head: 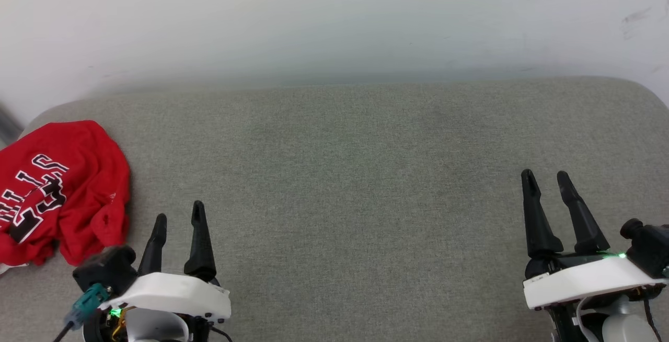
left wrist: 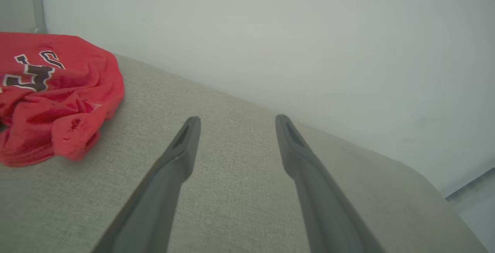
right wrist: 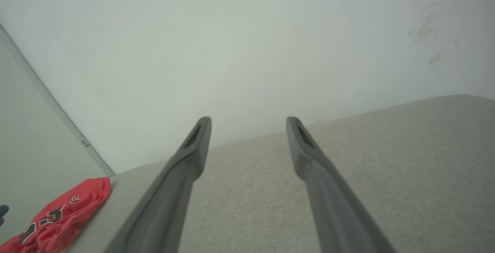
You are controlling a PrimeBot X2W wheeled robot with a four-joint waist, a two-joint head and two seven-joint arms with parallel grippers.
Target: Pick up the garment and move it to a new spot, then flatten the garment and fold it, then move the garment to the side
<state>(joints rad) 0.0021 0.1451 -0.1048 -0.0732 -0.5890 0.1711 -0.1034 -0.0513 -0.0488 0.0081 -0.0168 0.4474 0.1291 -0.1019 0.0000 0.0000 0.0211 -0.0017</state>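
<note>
The garment (head: 62, 190) is a red jersey with black, white-outlined lettering, lying crumpled in a heap at the far left of a grey fabric surface (head: 355, 185). In the left wrist view the garment (left wrist: 54, 94) lies at the upper left, and in the right wrist view the garment (right wrist: 58, 218) sits at the bottom left corner. My left gripper (head: 177, 216) is open just right of the heap, apart from it, with nothing between its fingers. My right gripper (head: 546, 180) is open and empty at the lower right, far from the cloth.
A pale wall (head: 334, 18) rises behind the grey surface, whose rounded corners show at the back left and back right. The heap lies close to the surface's left edge. Bare grey fabric stretches between the two grippers.
</note>
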